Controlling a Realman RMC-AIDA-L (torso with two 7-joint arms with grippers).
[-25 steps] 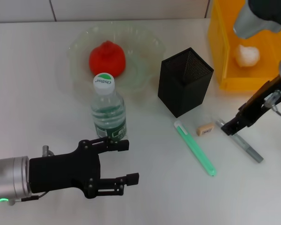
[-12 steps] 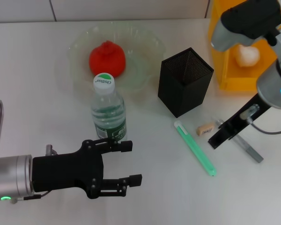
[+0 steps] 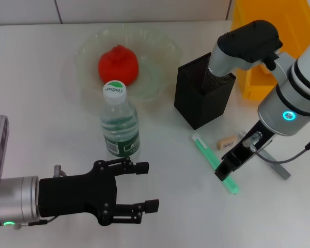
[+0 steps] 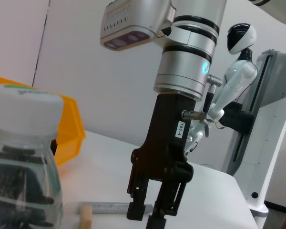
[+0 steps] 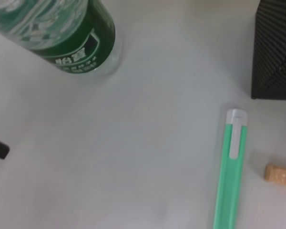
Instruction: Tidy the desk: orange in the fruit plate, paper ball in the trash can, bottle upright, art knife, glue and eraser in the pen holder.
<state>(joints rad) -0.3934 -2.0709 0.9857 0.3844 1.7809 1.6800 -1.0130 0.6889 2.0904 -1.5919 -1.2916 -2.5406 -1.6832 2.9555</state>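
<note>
Head view is showing the right tool point(image 3: 223, 172) hovering over the green art knife point(image 3: 215, 163) lying on the desk point(image 3: 41, 93) near the pen holder point(image 3: 203, 90), jaws mostly open and empty; next, lowering and gripping it.

The left tool point(image 3: 144, 187) is idling open.

Open tabletop point(image 3: 51, 129) lies at 9 o'clock of the upright bottle point(image 3: 120, 126). At 3 o'clock, a passable gap reaches the pen holder point(image 3: 202, 93). The right gripper point(image 3: 225, 169) blocks the green art knife point(image 3: 214, 163); the eraser point(image 3: 227, 142) lies just beside.
</note>
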